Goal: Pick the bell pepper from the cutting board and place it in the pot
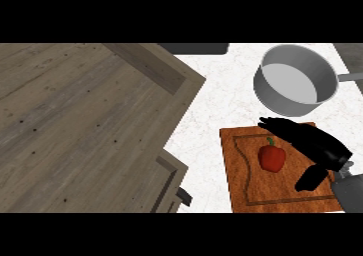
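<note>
Bell pepper (272, 158) unobscured on cutting board (247, 192), right hand (317, 145) spread wide just beside it, board's right edge hidden beneath.

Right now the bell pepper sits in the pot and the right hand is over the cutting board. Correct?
No. The bell pepper lies on the cutting board, not in the pot, whose inside shows bare in the head view. The right hand is over the cutting board, as you say, just right of the bell pepper.
</note>
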Robot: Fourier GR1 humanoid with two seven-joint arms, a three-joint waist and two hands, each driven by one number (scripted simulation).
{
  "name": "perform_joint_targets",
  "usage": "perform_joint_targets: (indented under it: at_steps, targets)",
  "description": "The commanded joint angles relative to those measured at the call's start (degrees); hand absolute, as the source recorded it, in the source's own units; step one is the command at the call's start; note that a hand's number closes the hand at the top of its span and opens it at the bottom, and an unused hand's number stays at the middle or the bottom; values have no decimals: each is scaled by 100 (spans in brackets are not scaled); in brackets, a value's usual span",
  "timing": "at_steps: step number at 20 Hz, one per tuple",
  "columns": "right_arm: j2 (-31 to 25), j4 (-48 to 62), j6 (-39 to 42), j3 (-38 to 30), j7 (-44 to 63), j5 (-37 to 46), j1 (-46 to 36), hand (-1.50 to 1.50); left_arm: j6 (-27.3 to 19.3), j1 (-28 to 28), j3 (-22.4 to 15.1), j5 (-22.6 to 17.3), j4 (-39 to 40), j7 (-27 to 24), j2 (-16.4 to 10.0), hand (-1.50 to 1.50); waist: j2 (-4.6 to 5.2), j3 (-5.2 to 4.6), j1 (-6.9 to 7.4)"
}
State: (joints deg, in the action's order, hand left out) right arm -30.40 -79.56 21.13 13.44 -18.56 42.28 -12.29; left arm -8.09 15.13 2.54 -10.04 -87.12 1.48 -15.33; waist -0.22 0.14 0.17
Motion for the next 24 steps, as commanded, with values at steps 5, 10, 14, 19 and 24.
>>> perform_joint_targets:
  at_steps: [5, 10, 14, 19, 24]
  targets:
    - [611, 1019, -428, 5, -409, 688, -311, -150, -23, 323, 143, 7, 33, 191, 185, 0, 27, -13, -6]
    - [731, 1051, -466, -122, -643, 780, -225, -150, -279, -106, -157, 229, -804, 568, 335, 0, 17, -12, 1]
    - [1141, 1321, -743, 341, -808, 1188, -319, 150, -34, 4, 58, -11, -513, 519, 139, 0, 19, -12, 10]
    - [1365, 1887, -1469, 358, -1477, 1414, -462, 150, -140, 268, 13, 134, -15, 213, 344, 0, 39, -10, -1]
    - [1540, 1415, -1233, 426, -1065, 1656, -347, 150, 169, 69, 165, -66, 8, 59, 101, 0, 23, -14, -19]
